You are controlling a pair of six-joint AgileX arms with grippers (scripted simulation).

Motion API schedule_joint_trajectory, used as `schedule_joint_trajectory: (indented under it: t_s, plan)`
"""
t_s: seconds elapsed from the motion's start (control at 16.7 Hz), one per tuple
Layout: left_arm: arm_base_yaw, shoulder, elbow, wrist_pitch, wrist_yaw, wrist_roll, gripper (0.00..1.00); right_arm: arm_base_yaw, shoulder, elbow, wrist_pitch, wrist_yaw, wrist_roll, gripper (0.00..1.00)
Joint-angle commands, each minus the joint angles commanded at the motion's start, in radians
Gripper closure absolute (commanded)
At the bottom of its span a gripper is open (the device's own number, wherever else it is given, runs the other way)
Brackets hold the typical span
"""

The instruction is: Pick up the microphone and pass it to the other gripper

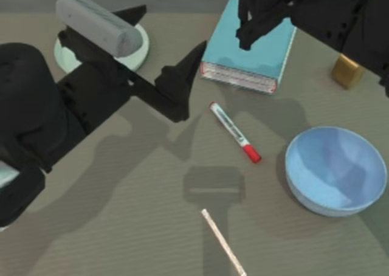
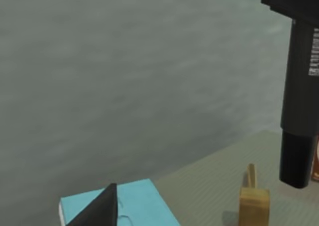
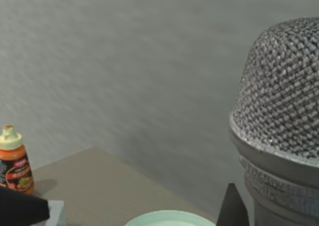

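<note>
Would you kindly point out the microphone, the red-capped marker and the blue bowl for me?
microphone (image 1: pixel 100 25): top view, middle of its grey head.
marker (image 1: pixel 230 127): top view, white barrel.
blue bowl (image 1: pixel 302 191): top view, near rim.

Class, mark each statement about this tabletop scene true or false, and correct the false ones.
1. The marker lies on the table between the book and the blue bowl. True.
2. The marker lies inside the bowl. False: it lies on the table outside it.
3. The wooden block stands to the right of the book in the top view. True.
4. The right end effector hangs over the bowl. False: it is over the book.
5. The microphone shows its mesh head close up in the right wrist view. True.
</note>
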Motion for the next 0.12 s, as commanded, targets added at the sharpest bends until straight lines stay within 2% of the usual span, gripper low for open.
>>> schedule_joint_trajectory:
  t_s: [0.12]
  plan:
    - [0.006, -0.027, -0.025, -0.004, 0.004, 0.0, 0.0, -0.013, -0.012, -0.012, 0.0, -0.015, -0.001, 1.0]
